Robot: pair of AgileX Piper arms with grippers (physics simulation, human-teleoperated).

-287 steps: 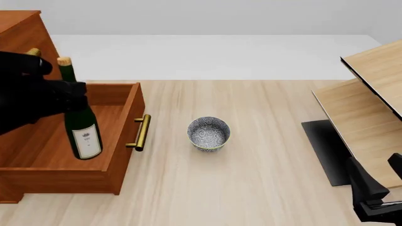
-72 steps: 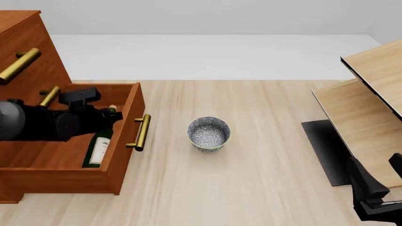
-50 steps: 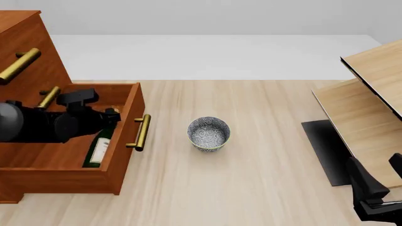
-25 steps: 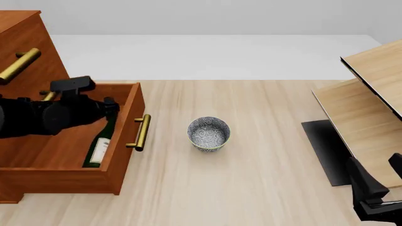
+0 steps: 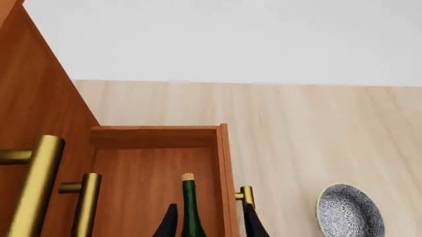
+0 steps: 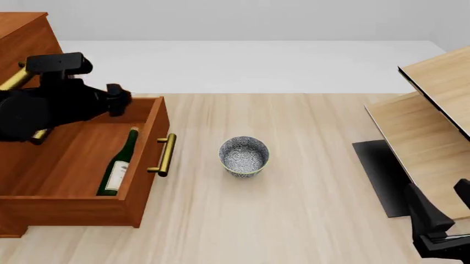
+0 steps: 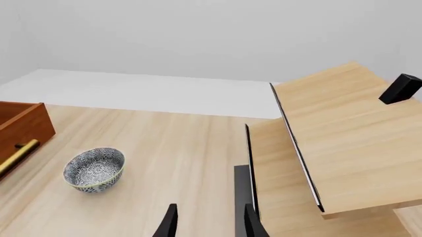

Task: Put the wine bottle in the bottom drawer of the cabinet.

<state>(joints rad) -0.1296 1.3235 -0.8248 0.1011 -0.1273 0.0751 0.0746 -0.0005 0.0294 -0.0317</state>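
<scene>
The pale wood-grain surface (image 6: pixel 309 165) fills most of the front view, running back to a white wall. At its left edge stands the cabinet (image 6: pixel 26 38), a reddish-brown wooden chest with brass bar handles on its upper drawers, and at its right edge sits a piece of pale light-wood furniture (image 6: pixel 433 110) with slanted panels and a dark base. The bottom drawer (image 6: pixel 147 165) of the cabinet is pulled out over the surface, its brass bar handle (image 6: pixel 166 154) facing right toward the middle of the surface. The left arm (image 6: pixel 44 107), black and bulky, hangs above the back part of the open drawer, and its pincer (image 5: pixel 208 224) shows in the left wrist view with the two fingers set apart and nothing between them that they touch, the bottle's neck visible well below in the gap. The right arm's pincer (image 7: pixel 207 222) sits low at the front right of the surface near the pale furniture, its fingers also parted and holding nothing. The wine bottle (image 6: pixel 118 163), dark green with a white label near its base and a tan cork, lies on its side on the floor of the bottom drawer close to the drawer's front wall, cork end pointing away from the camera. A speckled blue-and-white bowl (image 6: pixel 244 155) stands upright on the surface just right of the drawer handle, apart from it.
</scene>
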